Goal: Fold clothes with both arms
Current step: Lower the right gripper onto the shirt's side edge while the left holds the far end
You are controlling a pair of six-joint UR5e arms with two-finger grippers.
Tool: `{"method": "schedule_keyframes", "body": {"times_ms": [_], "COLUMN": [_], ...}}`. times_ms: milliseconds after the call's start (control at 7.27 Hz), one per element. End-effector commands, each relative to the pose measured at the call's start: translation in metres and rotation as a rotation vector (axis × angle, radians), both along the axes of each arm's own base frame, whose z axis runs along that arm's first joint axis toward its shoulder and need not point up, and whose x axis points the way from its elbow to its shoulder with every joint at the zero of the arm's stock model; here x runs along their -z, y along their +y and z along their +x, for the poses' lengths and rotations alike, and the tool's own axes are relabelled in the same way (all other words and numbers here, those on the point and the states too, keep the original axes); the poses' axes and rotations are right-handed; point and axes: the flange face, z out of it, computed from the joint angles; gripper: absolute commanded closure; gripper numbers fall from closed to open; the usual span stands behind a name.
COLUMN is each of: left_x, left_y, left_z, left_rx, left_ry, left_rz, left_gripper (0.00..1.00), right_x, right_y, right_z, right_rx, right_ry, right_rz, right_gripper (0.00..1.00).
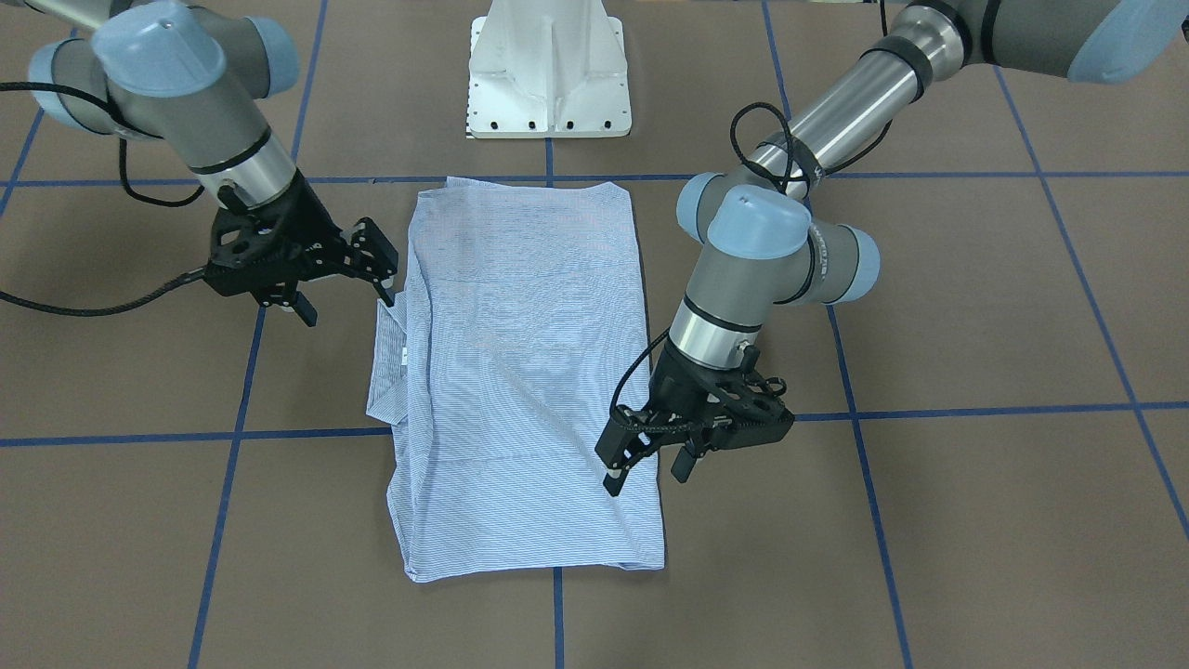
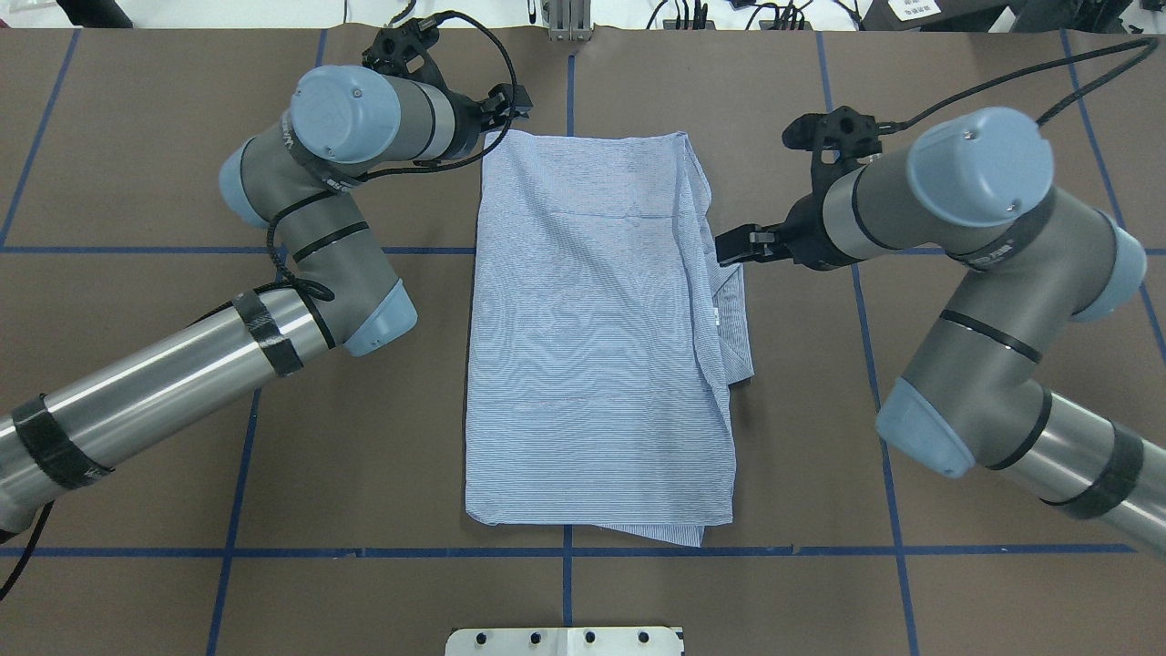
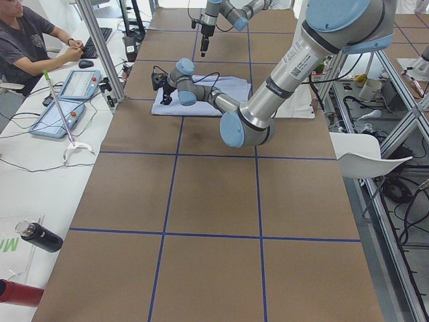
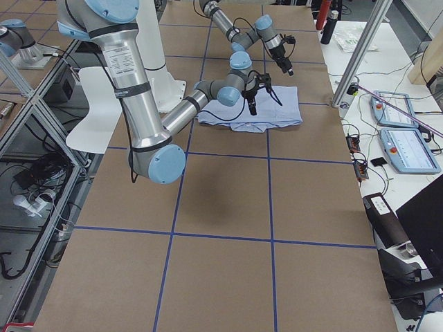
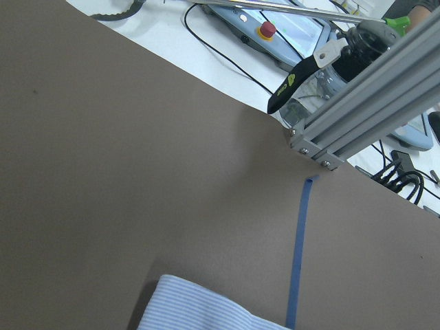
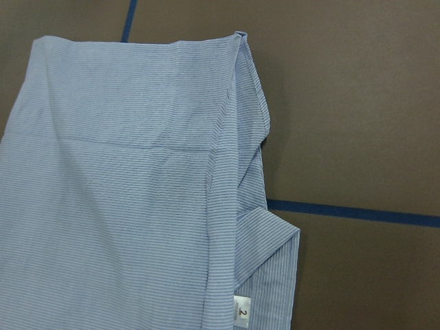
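Observation:
The light blue striped shirt (image 1: 529,372) (image 2: 592,346) lies flat on the brown table, folded into a long rectangle. Its collar with the white label (image 6: 240,311) sticks out on the robot's right side (image 2: 733,328). My left gripper (image 1: 647,472) hovers open over the shirt's far corner on the robot's left, holding nothing. The left wrist view shows mostly brown table, with only a small bit of the shirt. My right gripper (image 1: 346,302) (image 2: 729,248) stands open beside the shirt's right edge near the collar, also holding nothing.
The white pedestal base (image 1: 548,74) stands at the robot's side of the table. Blue tape lines (image 1: 557,604) cross the brown surface. An aluminium post (image 5: 371,103) rises past the far edge. A seated person (image 3: 33,40) and control pendants (image 3: 77,84) are at a side desk.

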Motion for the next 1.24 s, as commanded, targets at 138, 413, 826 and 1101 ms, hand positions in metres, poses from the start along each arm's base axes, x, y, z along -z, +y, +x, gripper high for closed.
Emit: {"method": "schedule_keyframes", "body": {"times_ms": [138,413,826,1101], "left_x": [0.086,0.118,0.12,0.119], "left_y": [0.058,0.092,0.095,0.095], "left_z": [-0.056,-0.084,-0.086,-0.086], "left_rx": [-0.029,-0.083,-0.088,-0.088], "left_ry": [0.03,0.054,0.059,0.058], "left_rz": [0.02,0.019,0.022,0.021], "left_gripper": [0.0,0.0,0.0,0.0], "right_x": [-0.039,-0.041,-0.045,-0.052], "right_y": [0.003,0.007,0.011,0.01], "right_z": [-0.069,-0.105,-0.127,-0.124], "right_rx": [0.021,0.03,0.044,0.052], "right_ry": [0.12,0.153,0.181,0.194], "right_rz": [-0.023,-0.01,-0.013,-0.007], "right_gripper": [0.0,0.0,0.0,0.0]}}
